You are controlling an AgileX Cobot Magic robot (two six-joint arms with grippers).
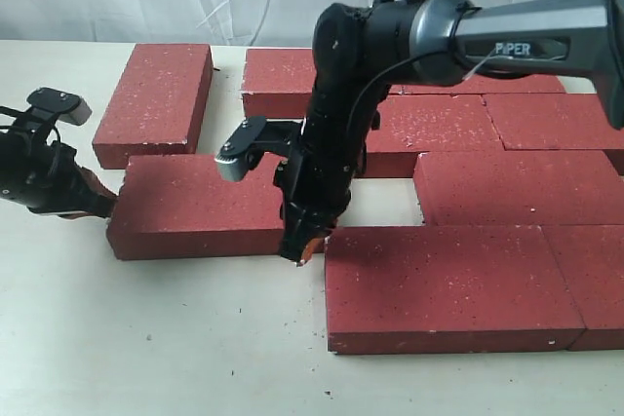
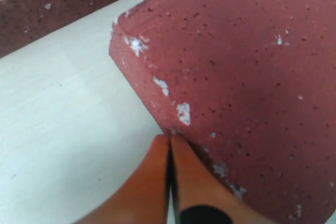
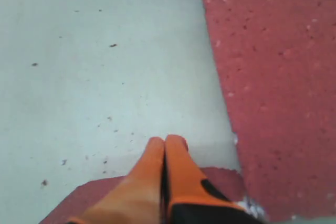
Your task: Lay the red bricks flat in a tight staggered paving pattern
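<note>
On pale desk (image 1: 146,338): loose brick (image 1: 195,204) flat, just left of paved bricks (image 1: 487,182). Tips together, left gripper (image 1: 103,206) at its left end; right gripper (image 1: 298,251), also together, at its right corner, likely for nudging it in.

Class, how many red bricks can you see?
9 red bricks: back left, mid left, two in the back row, two in the second, one in the third, two in front. The arm may hide more.

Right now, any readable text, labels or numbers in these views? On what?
"PIPER" - on the grey casing of the right arm, exterior view.
No other text: the red bricks bear only white flecks, and neither wrist view shows any lettering.
</note>
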